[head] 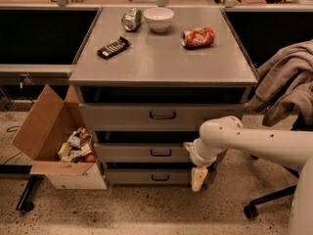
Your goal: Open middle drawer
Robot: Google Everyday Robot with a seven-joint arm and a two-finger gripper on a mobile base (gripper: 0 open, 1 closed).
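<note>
The wide, low-fronted grey metal middle drawer [124, 152] is sitting between the taller grey top drawer [117, 116] and the low grey bottom drawer [129, 176]. Its small dark loop handle [160, 152] is waiting untouched, so the pull is not yet done. The pale cream gripper [197, 178] is hanging from the white arm [254, 141], right of that handle and lower, near the bottom drawer's right end. It is probably lining up an approach. It is released, not clenched.
</note>
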